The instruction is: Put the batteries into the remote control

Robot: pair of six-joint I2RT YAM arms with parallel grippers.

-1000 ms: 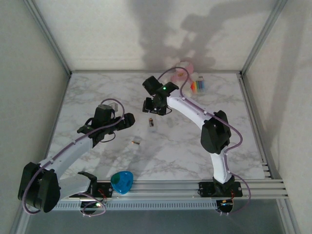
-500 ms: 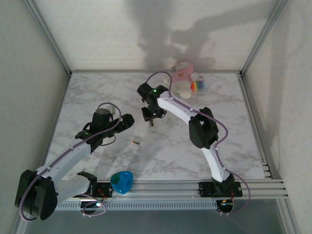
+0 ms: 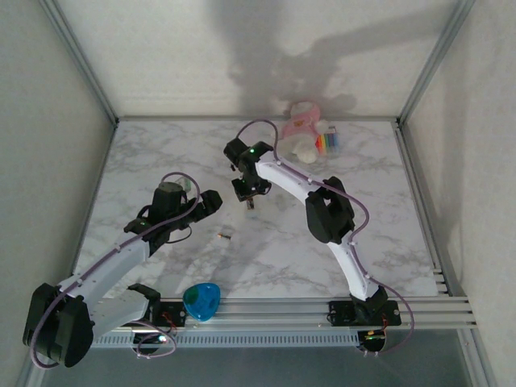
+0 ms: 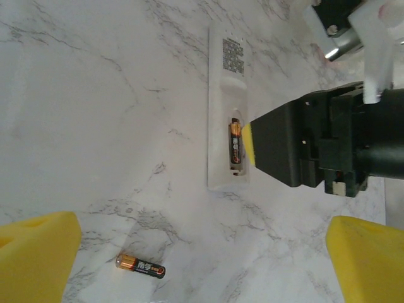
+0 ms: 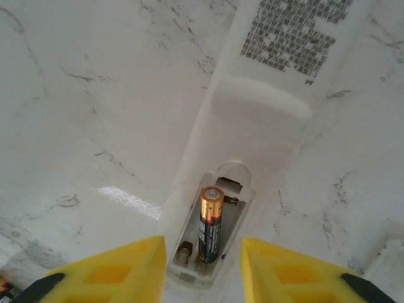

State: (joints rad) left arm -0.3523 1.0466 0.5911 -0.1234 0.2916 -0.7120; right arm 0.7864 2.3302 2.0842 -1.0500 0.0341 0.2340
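1. The remote control [image 4: 226,95] lies on the marble desk [image 3: 161,153] with its back facing up, its printed label showing and its battery bay uncovered.
2. 1 battery, the seated battery [image 5: 210,222], sits inside the bay. It is dark with an orange-gold end, and that end points toward the label.
3. The slot beside the seated battery holds only a small spring [image 5: 184,251].
4. The right claw [image 5: 203,252] hangs low over the bay end of the remote control. Its 2 yellow fingers [image 5: 120,271] hover above that end, over the bay.
5. The fingers are partly closed above the remote, around nothing yet.
6. The loose battery [image 4: 141,266], also dark with an orange end, lies flat on the desk. It is apart from the remote control, past its bay end.
7. The left claw [image 4: 202,246] hovers above the desk near the loose battery. It is released, its 2 yellow fingers spread wide with nothing between them.
8. In the overhead view the 2 claws are close together near the middle of the desk, the left one nearer the bases.
9. A pink plush toy [image 3: 302,121] and a rainbow-striped item [image 3: 326,143] rest at the far edge, well apart from the claws.
10. A blue object [image 3: 200,300] sits at the near rail between the arm bases.
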